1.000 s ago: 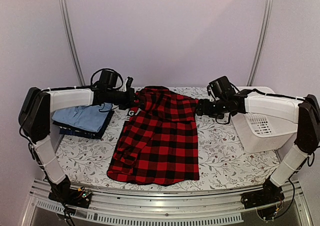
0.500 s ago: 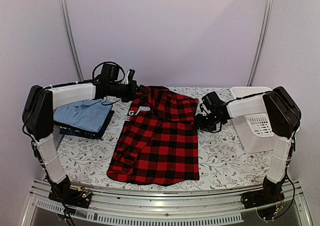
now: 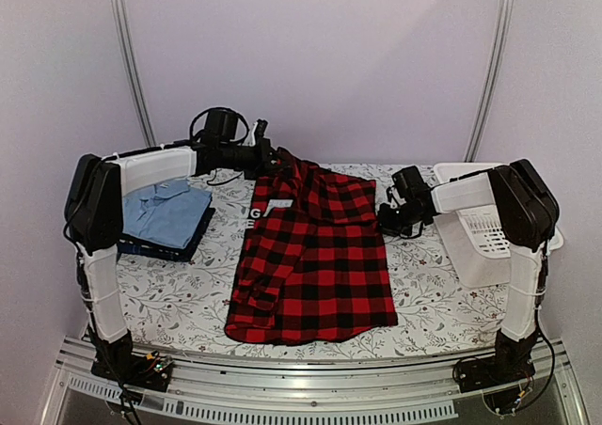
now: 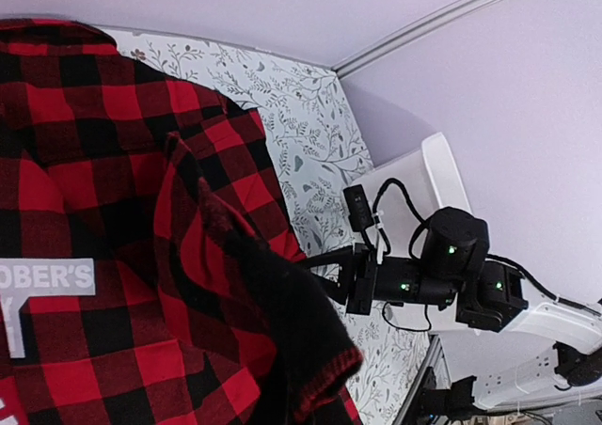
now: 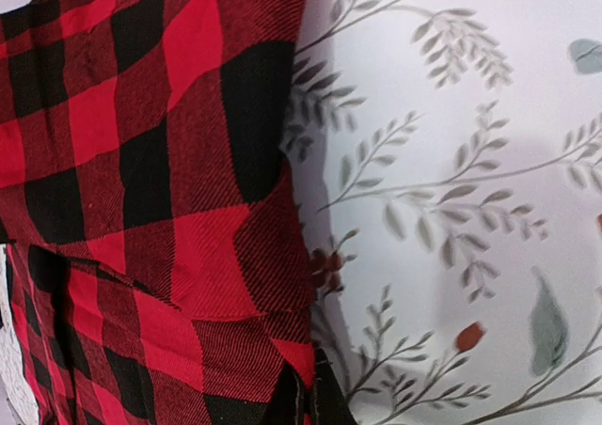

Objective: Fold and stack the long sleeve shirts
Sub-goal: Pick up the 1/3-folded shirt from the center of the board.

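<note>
Left pincer (image 3: 267, 156) pinching raised collar of checked shirt (image 3: 315, 256) on desk (image 3: 179, 293), right pincer (image 3: 383, 221) clamped on its right edge, folded blue shirt (image 3: 165, 213) at left.

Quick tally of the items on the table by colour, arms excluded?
red-and-black checked flannel shirt: 1
light blue shirt: 1
dark navy garment: 1
white basket: 1
Total: 4
</note>
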